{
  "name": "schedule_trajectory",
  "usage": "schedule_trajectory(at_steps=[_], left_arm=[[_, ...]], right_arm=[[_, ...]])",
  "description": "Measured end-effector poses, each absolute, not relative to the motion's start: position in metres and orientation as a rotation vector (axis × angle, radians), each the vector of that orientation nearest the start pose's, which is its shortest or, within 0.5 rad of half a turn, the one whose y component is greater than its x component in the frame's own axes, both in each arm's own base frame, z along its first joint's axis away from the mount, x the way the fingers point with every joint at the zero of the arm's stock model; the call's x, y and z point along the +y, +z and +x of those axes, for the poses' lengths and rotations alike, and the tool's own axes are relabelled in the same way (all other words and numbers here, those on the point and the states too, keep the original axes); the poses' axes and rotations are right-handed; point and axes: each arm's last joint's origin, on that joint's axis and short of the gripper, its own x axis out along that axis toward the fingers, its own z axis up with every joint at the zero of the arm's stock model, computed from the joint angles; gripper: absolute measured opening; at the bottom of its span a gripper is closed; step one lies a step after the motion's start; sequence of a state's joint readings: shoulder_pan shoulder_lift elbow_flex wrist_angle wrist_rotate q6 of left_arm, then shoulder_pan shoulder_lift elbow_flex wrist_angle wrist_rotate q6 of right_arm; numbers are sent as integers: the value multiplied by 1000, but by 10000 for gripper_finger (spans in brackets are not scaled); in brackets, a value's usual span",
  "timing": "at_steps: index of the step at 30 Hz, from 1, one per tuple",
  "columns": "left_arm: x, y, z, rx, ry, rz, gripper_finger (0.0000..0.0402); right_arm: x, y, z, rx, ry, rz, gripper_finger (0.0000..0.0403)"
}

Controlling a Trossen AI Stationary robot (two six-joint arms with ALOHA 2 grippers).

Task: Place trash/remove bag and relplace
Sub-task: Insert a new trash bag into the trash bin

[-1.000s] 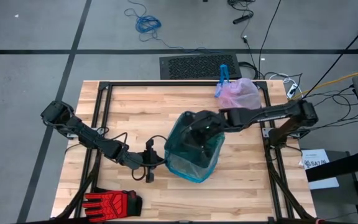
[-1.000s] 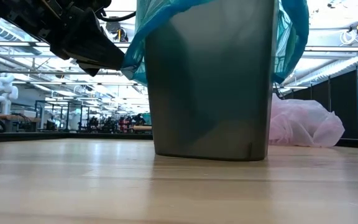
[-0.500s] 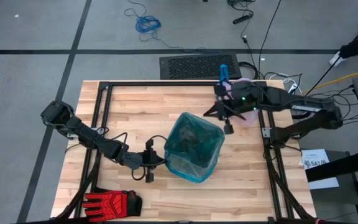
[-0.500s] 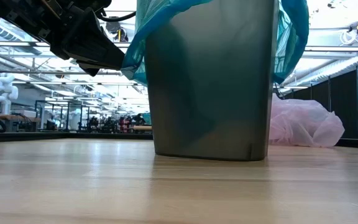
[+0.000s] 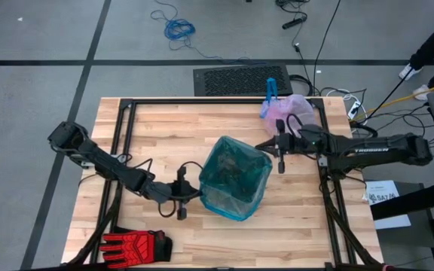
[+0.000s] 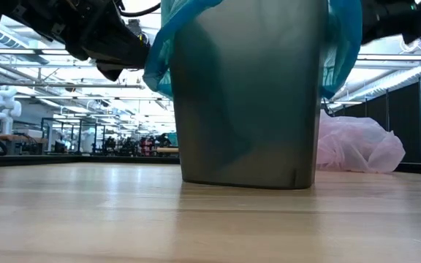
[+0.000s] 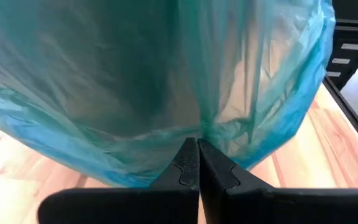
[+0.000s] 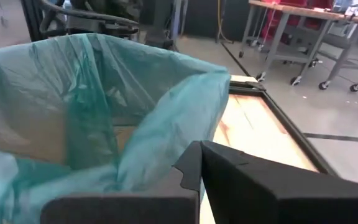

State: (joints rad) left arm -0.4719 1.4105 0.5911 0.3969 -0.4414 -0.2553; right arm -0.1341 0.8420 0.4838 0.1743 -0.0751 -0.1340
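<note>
A grey bin (image 6: 247,95) stands mid-table, lined with the translucent teal-green bag (image 5: 233,175), whose rim is folded down over the outside. My left gripper (image 5: 196,194) is at the bin's left side, shut on the bag's overhang. My right gripper (image 5: 262,144) is shut and holds nothing. It hovers level, just off the bin's far right corner, in front of the teal rim (image 8: 185,99). The pale pink bag (image 5: 292,113) with its blue tie lies on the table at the far right. No trash is in view. My left gripper pinches the lower edge of the teal bag's folded-down overhang (image 7: 199,129) between its two shut fingertips (image 7: 190,163). It comes nearly level from the table's left, pointing slightly down. Creases in the plastic run toward the pinch. The rest of the overhang drapes over the bin's wall.
A red-and-black glove (image 5: 136,245) lies at the near left corner. Black frame rails (image 5: 119,150) run along the table's left, far and right sides. Bare wood (image 5: 292,211) lies near and to the right of the bin.
My right gripper has pulled out of the bin's mouth, swung toward the far right over the pink bag, then dropped level beside the bin's far right corner, staying shut. The bin, the teal bag and my left gripper have kept still.
</note>
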Motion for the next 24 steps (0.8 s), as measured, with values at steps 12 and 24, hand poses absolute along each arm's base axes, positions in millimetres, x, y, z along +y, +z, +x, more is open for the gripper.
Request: schedule_trajectory(at_steps=[12, 24], left_arm=[[-109, 203, 245, 332, 22, -80, 0], [-112, 205, 236, 376, -1, -65, 0]], right_arm=[[-23, 212, 193, 196, -52, 13, 0], [-19, 176, 219, 331, -20, 61, 0]])
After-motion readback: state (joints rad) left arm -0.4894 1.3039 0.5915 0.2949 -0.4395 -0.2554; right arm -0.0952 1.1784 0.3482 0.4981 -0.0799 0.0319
